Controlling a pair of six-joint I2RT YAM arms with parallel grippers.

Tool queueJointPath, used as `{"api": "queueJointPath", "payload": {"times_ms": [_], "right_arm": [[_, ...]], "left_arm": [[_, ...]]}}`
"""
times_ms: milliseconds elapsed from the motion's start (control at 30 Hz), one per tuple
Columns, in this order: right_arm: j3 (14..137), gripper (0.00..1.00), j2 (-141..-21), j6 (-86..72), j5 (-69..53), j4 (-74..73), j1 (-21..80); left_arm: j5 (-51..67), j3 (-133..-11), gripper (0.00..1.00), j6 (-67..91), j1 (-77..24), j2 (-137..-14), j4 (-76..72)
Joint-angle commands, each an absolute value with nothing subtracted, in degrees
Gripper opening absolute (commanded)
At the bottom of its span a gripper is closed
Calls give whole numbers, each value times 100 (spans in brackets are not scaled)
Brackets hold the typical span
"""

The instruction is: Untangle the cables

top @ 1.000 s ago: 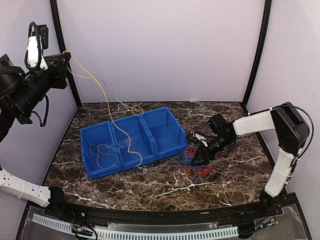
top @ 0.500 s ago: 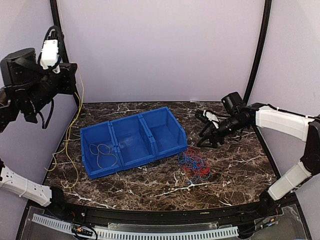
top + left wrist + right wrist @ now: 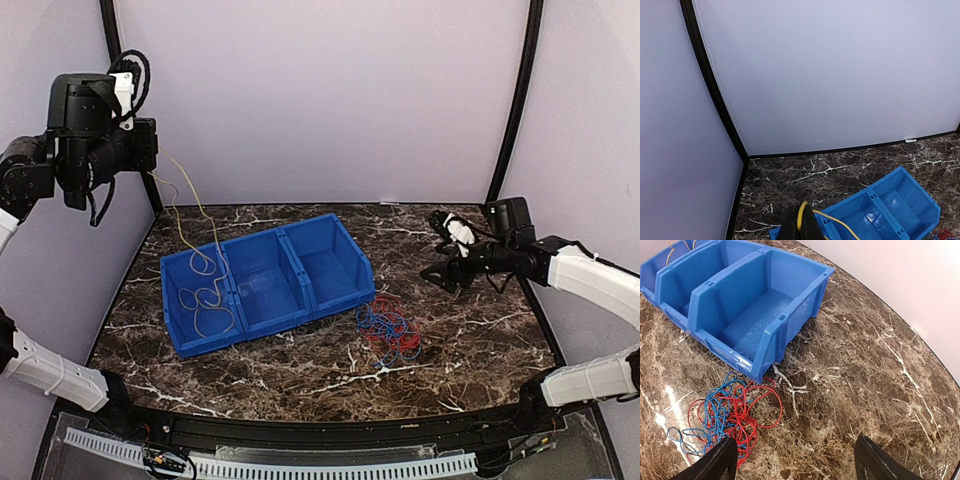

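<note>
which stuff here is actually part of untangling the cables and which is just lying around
Part of the job:
yellow cable, pinched in the left gripper
red and blue tangle
right gripper, open

Just there:
blue bin
table

Counts on the tabletop (image 3: 480, 340)
Three blue bins (image 3: 265, 280) side by side; one tangled bunch of red and blue cables (image 3: 390, 335); yellow cable (image 3: 203, 298) loops in one bin, strands too thin to count; two arms, left arm (image 3: 85, 150) and right arm (image 3: 590, 275).
</note>
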State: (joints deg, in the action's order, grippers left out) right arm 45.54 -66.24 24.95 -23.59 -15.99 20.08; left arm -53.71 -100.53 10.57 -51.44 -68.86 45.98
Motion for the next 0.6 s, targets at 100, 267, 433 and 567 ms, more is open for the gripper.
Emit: {"api": "queueJointPath", "payload": {"times_ms": [100, 267, 433, 567], "right_arm": [[4476, 82, -6721, 2462, -2488, -1308, 1951], [4480, 82, -6824, 2500, -2625, -1382, 1950], [4491, 82, -6887, 2541, -2810, -1456, 1949], [4500, 82, -6934, 2558, -2873, -1494, 1949]], "left_arm": [[-5132, -10023, 0, 992, -4940, -6947, 4546], [-5152, -9849, 0, 1076, -4875, -6999, 4585], [-5113, -9443, 0, 1175, -4742, -6866, 4537], [-4898, -9017, 0, 1267, -4609, -6719, 4419]]}}
